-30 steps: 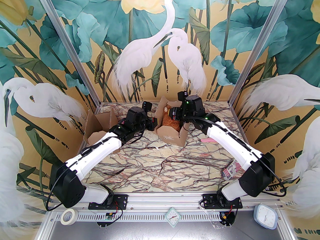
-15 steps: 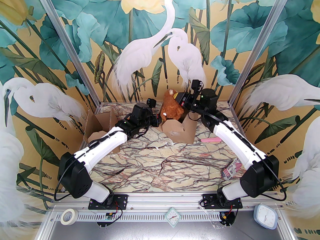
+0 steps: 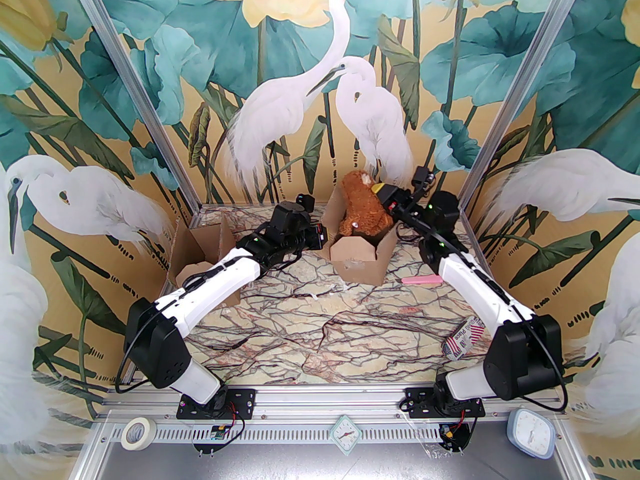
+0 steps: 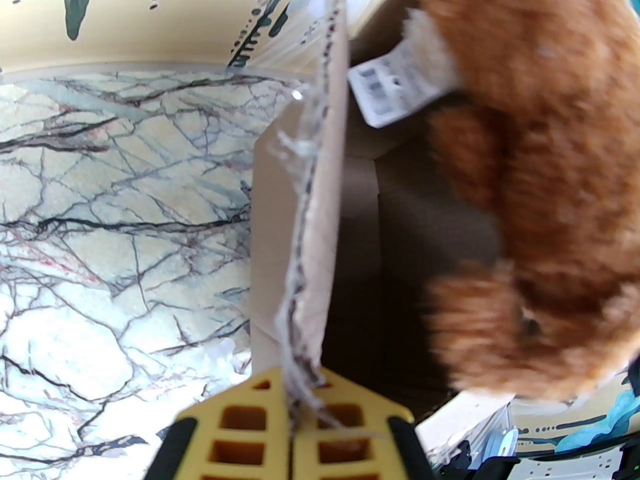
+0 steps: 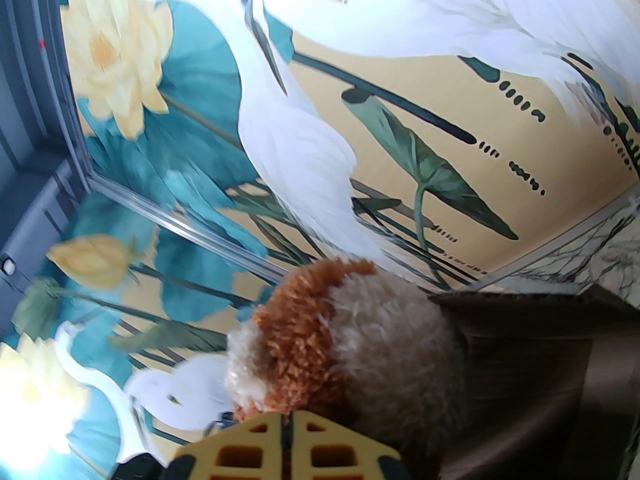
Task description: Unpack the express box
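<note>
**Fig. 1.** The left fingers (image 4: 280,398), shut on the left flap (image 4: 320,168) of the express box (image 3: 357,258), steady it on the worktop (image 3: 300,328). The right fingers (image 5: 295,433) are shut on the plush toy (image 3: 362,208) above the box. We advise lifting straight up until the flaps are cleared. We see 1 toy: brown, shaggy and soft, with a white tag (image 4: 395,88).

The express box (image 3: 357,263) is dull brown cardboard with a frayed, stringy flap edge, the soft toy (image 3: 362,210) is fluffy brown and cream fur with a smooth white paper tag (image 4: 395,88), and the table (image 3: 300,328) looks like smooth, slightly shiny marble.
</note>
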Robot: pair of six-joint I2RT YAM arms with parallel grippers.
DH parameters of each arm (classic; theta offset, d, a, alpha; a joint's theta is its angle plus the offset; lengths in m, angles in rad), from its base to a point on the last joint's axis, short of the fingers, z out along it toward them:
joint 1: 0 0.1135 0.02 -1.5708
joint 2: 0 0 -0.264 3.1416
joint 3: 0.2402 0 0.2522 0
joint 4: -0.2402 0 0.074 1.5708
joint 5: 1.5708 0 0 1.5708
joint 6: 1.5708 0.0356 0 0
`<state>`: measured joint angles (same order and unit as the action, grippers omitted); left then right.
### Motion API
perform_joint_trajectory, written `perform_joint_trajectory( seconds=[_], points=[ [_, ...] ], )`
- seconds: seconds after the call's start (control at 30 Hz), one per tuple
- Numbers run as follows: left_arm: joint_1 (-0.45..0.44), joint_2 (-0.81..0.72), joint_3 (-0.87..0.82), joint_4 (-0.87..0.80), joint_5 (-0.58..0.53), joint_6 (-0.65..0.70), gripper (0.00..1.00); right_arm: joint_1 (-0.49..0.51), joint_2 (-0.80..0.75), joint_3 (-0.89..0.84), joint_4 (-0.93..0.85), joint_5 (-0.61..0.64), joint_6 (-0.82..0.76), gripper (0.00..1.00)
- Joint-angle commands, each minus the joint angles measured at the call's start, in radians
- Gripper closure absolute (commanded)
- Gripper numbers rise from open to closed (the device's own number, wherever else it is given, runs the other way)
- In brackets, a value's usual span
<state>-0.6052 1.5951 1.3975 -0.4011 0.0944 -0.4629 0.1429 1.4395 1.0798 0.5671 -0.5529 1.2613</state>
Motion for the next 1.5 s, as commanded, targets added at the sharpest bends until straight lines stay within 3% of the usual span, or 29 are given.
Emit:
perform_joint_trajectory(
  seconds=[0.0,0.07,0.17,0.3,0.4,0.5,0.57,0.7,0.83,0.9,0.97,1.03,1.07,1.1,1.2,1.33,1.47],
  points=[
    [0.044,0.022,-0.023,-0.2,-0.138,-0.014,1.0,-0.091,-0.03,-0.004,0.289,0.072,0.105,1.0],
    [0.044,0.02,-0.02,-0.195,-0.127,-0.011,1.0,-0.088,-0.011,0.029,0.295,0.063,0.103,1.0],
    [0.032,0.029,0.012,-0.198,-0.128,-0.002,1.0,-0.065,0.049,0.193,0.163,-0.036,0.035,1.0],
    [0.031,0.033,0.026,-0.209,-0.14,-0.003,1.0,-0.044,0.044,0.218,0.001,0.012,-0.065,1.0],
    [0.035,0.023,0.021,-0.214,-0.147,0.005,0.99,-0.044,0.026,0.239,-0.247,0.018,-0.23,1.0],
    [0.035,0.012,0.024,-0.204,-0.137,0.0,0.84,-0.05,0.003,0.217,-0.458,0.063,-0.366,1.0],
    [0.035,0.005,0.022,-0.186,-0.118,-0.004,0.64,-0.051,-0.021,0.171,-0.568,0.107,-0.444,1.0],
    [0.033,-0.025,-0.001,-0.134,-0.096,0.0,0.39,-0.049,-0.036,0.036,-0.666,0.16,-0.55,1.0],
    [0.033,-0.081,-0.024,-0.069,-0.098,0.038,0.06,-0.038,0.03,-0.047,-0.714,0.157,-0.644,0.97],
    [0.034,-0.115,-0.039,-0.044,-0.11,0.065,0.01,-0.022,0.065,-0.054,-0.745,0.173,-0.695,0.87],
    [0.034,-0.158,-0.061,-0.024,-0.133,0.106,0.01,-0.003,0.094,-0.045,-0.791,0.2,-0.741,0.67],
    [0.035,-0.211,-0.1,-0.002,-0.171,0.145,0.0,0.01,0.113,-0.03,-0.846,0.232,-0.783,0.38],
    [0.035,-0.247,-0.133,0.017,-0.196,0.165,0.0,0.015,0.108,-0.032,-0.867,0.267,-0.799,0.1],
    [0.038,-0.283,-0.168,0.038,-0.212,0.185,0.0,0.016,0.096,-0.043,-0.873,0.288,-0.812,0.0],
    [0.054,-0.414,-0.301,0.085,-0.275,0.221,0.0,0.017,0.009,-0.089,-0.889,0.387,-0.836,0.01],
    [0.079,-0.58,-0.456,0.025,-0.356,0.276,0.0,0.018,-0.172,-0.177,-0.915,0.554,-0.889,0.01],
    [0.089,-0.755,-0.652,0.019,-0.48,0.354,0.0,0.018,-0.404,-0.422,-0.74,0.778,-0.976,0.01]
  ],
)
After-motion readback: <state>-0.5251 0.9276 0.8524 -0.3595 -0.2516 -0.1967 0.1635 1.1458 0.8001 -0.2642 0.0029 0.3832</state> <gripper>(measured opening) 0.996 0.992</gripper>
